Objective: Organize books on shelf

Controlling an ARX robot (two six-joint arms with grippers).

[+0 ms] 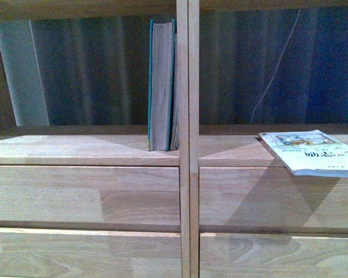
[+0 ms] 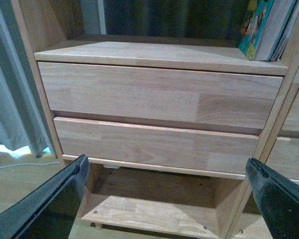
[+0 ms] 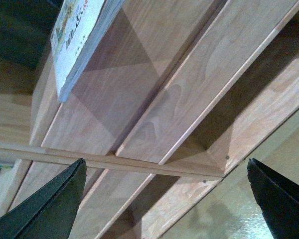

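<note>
On the light wooden shelf (image 1: 81,149), before a dark pleated curtain (image 1: 93,69), the thick teal book (image 1: 161,87) stands upright at frame centre against the divider, the thin white paperback (image 1: 313,152) lies flat at lower right, overhanging the edge, and the left gripper (image 2: 165,164) and the right gripper (image 3: 165,165) are spread wide, holding nothing.

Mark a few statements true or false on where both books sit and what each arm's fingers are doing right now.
1. The teal book stands upright in the left compartment of the shelf. True.
2. The white paperback stands upright beside it. False: it lies flat in the right compartment, overhanging the front edge.
3. The left gripper has its fingers spread with nothing between them. True.
4. The right gripper is shut on the white paperback. False: it is open and empty, clear of the book.
</note>
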